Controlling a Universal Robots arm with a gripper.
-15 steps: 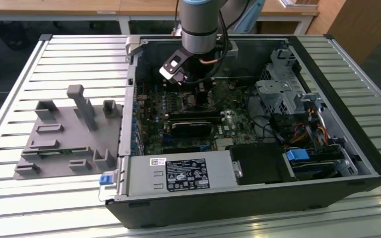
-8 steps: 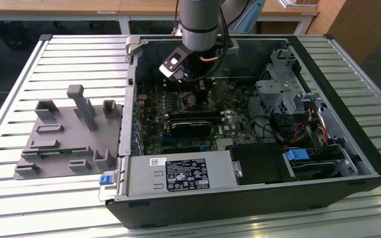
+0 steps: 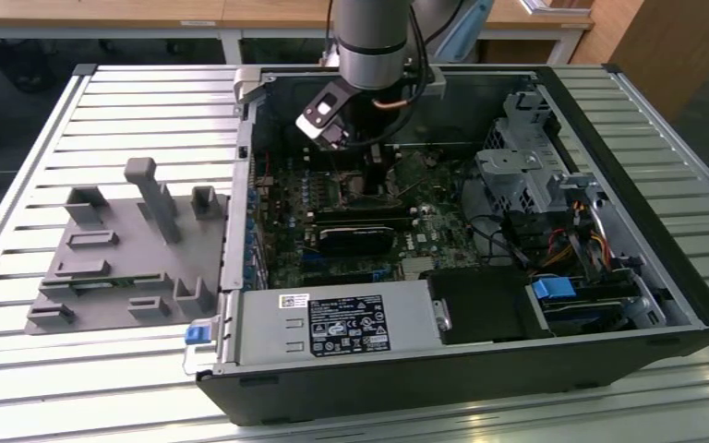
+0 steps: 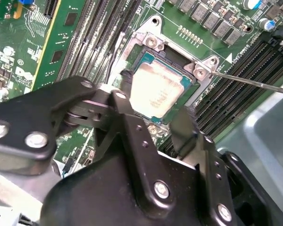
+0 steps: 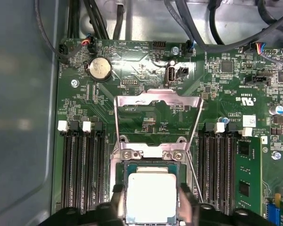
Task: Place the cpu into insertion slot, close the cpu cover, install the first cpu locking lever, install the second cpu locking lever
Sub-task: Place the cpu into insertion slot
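Clearly, the cpu (image 5: 151, 200) is a flat square with a matte, pale silvery lid on a green rim. We see it lying in the dark insertion slot (image 5: 153, 163) of the glossy green board (image 5: 132, 70). Beside the slot the cpu cover (image 5: 155, 100), a thin bright metal frame, stands hinged open. White lettering dots the board; we leave it unread. The black gripper (image 5: 151, 190) straddles the chip, its fingers (image 5: 117, 203) widely spread beside opposite edges.

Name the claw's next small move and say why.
Probably close the claw to grip the cpu. The cpu looks seated flat in the insertion slot, between the open fingers, and the cpu cover is flipped open.
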